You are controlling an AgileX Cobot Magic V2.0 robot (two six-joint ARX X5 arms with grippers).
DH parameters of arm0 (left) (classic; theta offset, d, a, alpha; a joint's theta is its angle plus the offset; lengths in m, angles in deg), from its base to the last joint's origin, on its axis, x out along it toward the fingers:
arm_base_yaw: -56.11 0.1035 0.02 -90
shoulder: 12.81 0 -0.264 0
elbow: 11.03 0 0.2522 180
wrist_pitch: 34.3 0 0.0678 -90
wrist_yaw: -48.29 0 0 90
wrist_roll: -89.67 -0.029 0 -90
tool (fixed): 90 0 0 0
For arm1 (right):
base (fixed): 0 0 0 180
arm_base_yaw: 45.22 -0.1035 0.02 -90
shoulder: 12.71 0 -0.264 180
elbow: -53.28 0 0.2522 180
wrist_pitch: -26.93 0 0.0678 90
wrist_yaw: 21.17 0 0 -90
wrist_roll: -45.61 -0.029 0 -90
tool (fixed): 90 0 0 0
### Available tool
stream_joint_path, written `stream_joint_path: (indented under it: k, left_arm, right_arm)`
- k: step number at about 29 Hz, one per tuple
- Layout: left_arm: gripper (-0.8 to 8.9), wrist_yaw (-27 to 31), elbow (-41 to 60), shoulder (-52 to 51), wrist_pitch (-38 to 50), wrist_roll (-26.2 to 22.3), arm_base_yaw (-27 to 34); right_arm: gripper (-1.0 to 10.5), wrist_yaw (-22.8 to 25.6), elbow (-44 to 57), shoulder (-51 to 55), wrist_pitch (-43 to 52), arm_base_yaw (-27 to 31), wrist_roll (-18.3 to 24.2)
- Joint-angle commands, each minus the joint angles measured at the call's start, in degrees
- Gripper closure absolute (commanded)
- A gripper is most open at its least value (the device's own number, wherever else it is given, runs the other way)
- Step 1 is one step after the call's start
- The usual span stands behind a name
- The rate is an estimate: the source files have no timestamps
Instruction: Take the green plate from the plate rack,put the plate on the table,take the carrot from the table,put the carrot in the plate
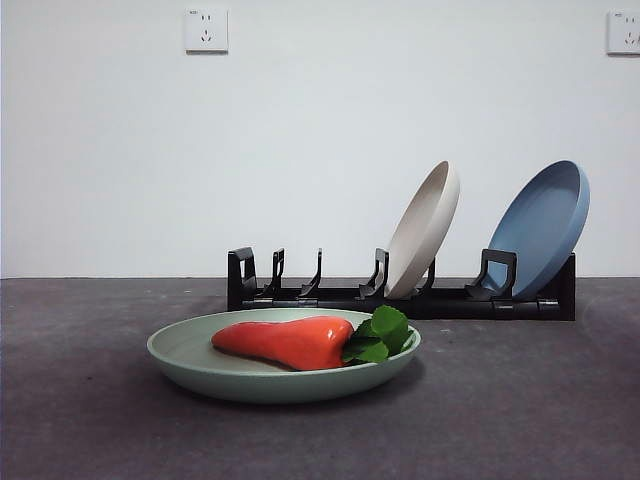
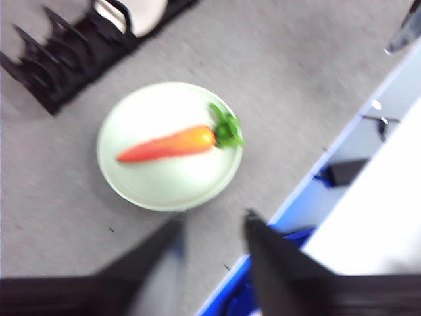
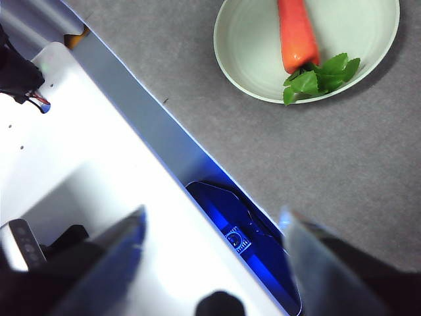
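The green plate (image 1: 283,368) lies flat on the table (image 1: 520,410) in front of the plate rack (image 1: 400,296). The carrot (image 1: 290,341) rests inside it, leafy top to the right. From the left wrist view the plate (image 2: 170,172) and carrot (image 2: 172,144) lie well beyond my left gripper (image 2: 212,230), which is open and holds nothing. The right wrist view shows the plate (image 3: 250,52) and carrot (image 3: 297,36) far from my right gripper (image 3: 214,224), open and empty over the table's edge. Neither arm shows in the front view.
A beige plate (image 1: 424,229) and a blue plate (image 1: 541,226) lean in the rack's right slots; its left slots hold nothing. The table's near edge (image 3: 158,125) has a white and blue structure (image 3: 79,164) beside it.
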Motion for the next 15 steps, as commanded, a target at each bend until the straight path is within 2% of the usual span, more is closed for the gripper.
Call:
stream_joint_path:
  k: [1,15]
  left_arm:
    - [8.21,-0.96,0.04,-0.07,-0.20,0.37,-0.11]
    - [8.17,-0.96,0.04,-0.07,-0.02,0.37,-0.11]
  right_arm:
    - [9.5,0.00,0.17,0.00,0.13,-0.09,-0.57]
    - [9.5,0.35,0.17,0.00,0.11,-0.09,-0.72]
